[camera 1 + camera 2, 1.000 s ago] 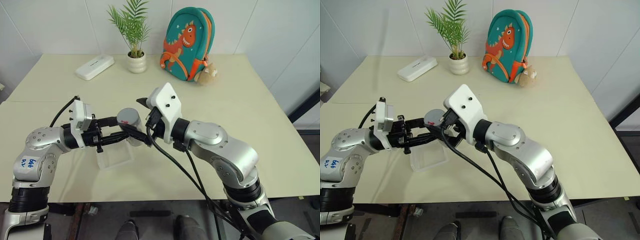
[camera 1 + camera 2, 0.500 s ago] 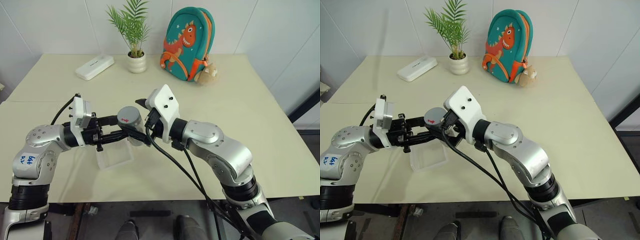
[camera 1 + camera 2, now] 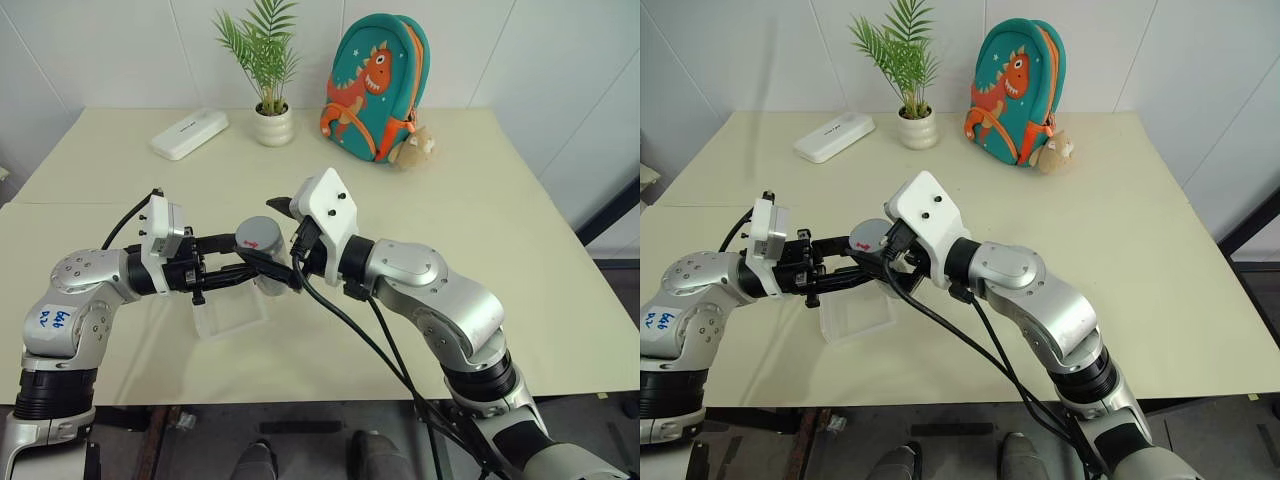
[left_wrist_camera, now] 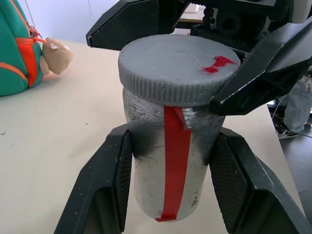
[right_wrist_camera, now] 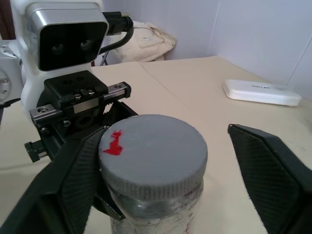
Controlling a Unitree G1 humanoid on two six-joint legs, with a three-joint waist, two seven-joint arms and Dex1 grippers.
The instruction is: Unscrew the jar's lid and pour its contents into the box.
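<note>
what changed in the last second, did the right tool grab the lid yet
Nothing visibly changed. The left tool stays shut on the jar. The right tool still flanks the lid without clamping it, one finger clear of the rim.

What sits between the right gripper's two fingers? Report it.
The lid, screwed onto the jar held by the left gripper; right gripper brackets it, seen in the right wrist view.

Silver arms, black cables
</note>
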